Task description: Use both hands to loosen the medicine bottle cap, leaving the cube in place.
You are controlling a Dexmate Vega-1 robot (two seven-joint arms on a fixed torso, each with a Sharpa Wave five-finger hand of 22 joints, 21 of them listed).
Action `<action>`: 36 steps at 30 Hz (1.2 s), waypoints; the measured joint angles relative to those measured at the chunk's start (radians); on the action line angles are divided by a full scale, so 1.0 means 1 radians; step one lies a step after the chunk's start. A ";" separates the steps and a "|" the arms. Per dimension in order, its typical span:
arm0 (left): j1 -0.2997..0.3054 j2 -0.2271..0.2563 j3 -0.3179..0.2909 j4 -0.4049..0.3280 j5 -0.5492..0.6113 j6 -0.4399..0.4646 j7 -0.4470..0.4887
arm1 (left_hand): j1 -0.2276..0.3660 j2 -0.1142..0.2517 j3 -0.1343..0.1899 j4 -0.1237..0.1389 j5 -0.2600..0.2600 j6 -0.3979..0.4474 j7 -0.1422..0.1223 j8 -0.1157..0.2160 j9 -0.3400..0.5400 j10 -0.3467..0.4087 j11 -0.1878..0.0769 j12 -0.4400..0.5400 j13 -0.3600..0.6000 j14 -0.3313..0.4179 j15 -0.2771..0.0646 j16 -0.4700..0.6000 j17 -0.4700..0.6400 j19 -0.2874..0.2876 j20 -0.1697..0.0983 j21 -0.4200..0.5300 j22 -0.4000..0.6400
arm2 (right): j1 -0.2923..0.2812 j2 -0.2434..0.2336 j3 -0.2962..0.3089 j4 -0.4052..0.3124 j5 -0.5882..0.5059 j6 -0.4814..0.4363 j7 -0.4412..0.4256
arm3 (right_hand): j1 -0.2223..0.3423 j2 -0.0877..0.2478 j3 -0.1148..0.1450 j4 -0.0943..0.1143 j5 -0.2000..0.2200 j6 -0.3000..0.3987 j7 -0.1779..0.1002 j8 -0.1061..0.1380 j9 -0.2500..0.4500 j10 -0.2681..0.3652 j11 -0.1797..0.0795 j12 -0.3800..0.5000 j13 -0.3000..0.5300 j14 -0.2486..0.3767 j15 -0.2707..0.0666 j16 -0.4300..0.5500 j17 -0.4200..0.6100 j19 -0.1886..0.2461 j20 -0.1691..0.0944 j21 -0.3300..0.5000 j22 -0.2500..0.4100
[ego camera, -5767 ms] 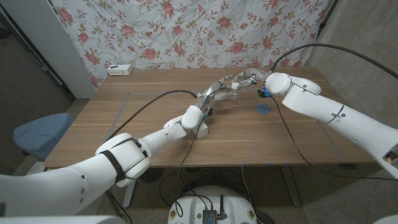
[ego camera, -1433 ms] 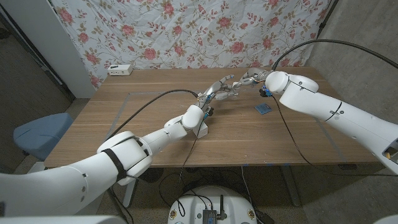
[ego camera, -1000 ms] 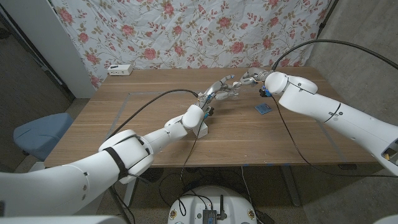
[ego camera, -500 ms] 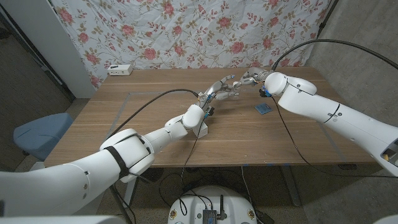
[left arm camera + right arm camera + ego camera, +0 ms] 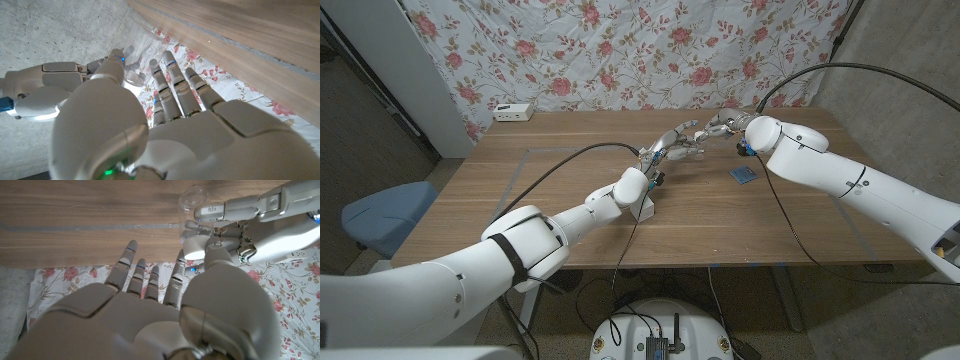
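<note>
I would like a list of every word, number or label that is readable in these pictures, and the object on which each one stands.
No text can be read for certain.
Left hand: a small dark mark on one of its fingers, too blurred to read.
White box at the table's far edge: marks too small to read.
Medicine bottle: clear, no label seen.
Cube: no print seen.

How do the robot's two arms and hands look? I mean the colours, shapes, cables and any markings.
Both arms are glossy white with rounded shells. The left arm has a black band near the elbow, and a black cable runs to its wrist; another black cable arcs over the right arm. The left hand and right hand are silver-grey and segmented, with small blue lights on the fingers.
</note>
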 measured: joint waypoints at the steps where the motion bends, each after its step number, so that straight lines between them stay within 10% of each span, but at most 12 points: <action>1: 0.000 0.000 0.000 0.001 0.000 0.000 0.000 | 0.000 0.000 0.000 0.000 0.000 0.000 0.000 0.000 0.000 0.002 0.002 0.000 0.000 0.000 0.000 0.000 0.000 0.000 0.000 0.000 0.000 | 0.001 0.000 0.000 0.001 0.000 0.001 0.002 | 0.000 0.000 0.000 0.000 0.000 -0.002 -0.002 -0.003 0.000 0.000 0.000 0.000 0.000 0.000 0.000 0.000 0.001 -0.002 -0.002 -0.004 0.000; 36: -0.037 -0.041 0.020 0.101 -0.034 -0.017 -0.018 | 0.000 0.001 0.007 -0.003 -0.003 0.000 0.000 0.000 0.000 0.001 0.001 0.000 0.000 0.000 0.000 0.000 0.000 0.000 0.000 0.000 0.000 | 0.002 -0.020 0.037 0.042 0.058 0.074 0.069 | 0.099 0.114 0.087 -0.023 0.021 -0.033 -0.062 -0.054 -0.026 -0.036 -0.057 -0.009 -0.002 -0.043 -0.035 -0.012 0.007 -0.044 -0.022 -0.011 0.000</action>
